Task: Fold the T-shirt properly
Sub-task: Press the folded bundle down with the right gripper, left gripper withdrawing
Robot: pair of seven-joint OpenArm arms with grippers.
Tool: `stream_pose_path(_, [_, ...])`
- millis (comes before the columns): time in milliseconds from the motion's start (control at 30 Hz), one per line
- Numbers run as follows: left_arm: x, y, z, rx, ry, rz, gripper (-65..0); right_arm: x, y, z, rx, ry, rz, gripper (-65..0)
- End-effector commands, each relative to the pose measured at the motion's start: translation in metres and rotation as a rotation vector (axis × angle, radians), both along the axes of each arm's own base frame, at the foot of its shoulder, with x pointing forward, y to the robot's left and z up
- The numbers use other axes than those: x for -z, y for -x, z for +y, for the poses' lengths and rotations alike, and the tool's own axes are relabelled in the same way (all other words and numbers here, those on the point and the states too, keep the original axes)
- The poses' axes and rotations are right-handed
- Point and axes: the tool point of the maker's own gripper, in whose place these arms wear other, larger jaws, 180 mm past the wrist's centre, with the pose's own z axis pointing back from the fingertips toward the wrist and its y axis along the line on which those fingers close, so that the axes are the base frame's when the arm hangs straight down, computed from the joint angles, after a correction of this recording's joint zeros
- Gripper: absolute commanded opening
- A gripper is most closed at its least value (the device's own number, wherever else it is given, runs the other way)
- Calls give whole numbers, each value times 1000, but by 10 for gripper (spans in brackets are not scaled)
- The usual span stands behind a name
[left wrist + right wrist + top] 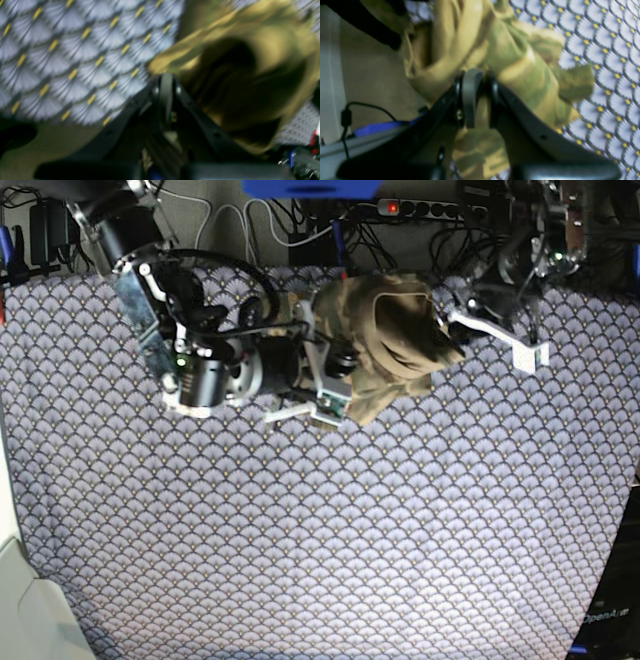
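The camouflage T-shirt (390,340) lies bunched in a heap at the back centre of the table, partly lifted between both arms. My right gripper (337,365) bites into its left side. In the right wrist view this gripper (480,75) is shut on a fold of the T-shirt (510,57), with cloth showing between the fingers. My left gripper (452,322) meets the shirt's right tip. Though blurred, the left wrist view shows that gripper (166,77) shut, its fingertips on the edge of the T-shirt (262,50), whose folds gape open beside it.
A purple-grey fan-scale patterned cloth (300,530) covers the whole table. A power strip and cables (420,208) run along the back edge. The table's left edge (12,580) drops to pale floor. Both arms crowd the back of the table.
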Motion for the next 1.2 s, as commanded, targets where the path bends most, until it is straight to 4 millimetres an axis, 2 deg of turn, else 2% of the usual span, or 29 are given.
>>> stream_pose_path(0, [-7,-7,-3,-5,12,-30,-650,-7,-6,6,0,-36,-10,-586])
stream_pose_path(133, [0,-23,-6,-41,41,-35,-650,14,-6,12,20,-36,78,-587])
stream_pose_path(300, [22,-36,0,-69,61,12,-650,20,-8,16,43,-77,105,-586])
stream_pose_path(367, [25,-38,2,-78,57,16,-650,22,-10,15,47,-72,112,-586])
stream_pose_path(467, [27,-40,7,-84,47,18,-650,15,-17,17,43,-77,91,-586])
stream_pose_path(667, [24,-40,51,-211,32,8,-650,5,-22,26,35,-100,73,-586])
stream_pose_path(767, [13,-36,69,-242,2,-18,-650,3,-19,28,29,-101,71,-586])
stream_pose_path(867, [12,-13,94,-298,-37,-2,-650,-12,-15,38,5,-117,39,-586])
stream_pose_path(1000, [10,7,126,-379,-79,12,-650,-27,-7,47,-21,-130,8,-587])
stream_pose_path(1100, [10,19,141,-400,-111,30,-650,-27,6,47,-28,-130,14,-587])
stream_pose_path(1167, [12,23,143,-399,-117,41,-650,-26,14,47,-31,-134,22,-586])
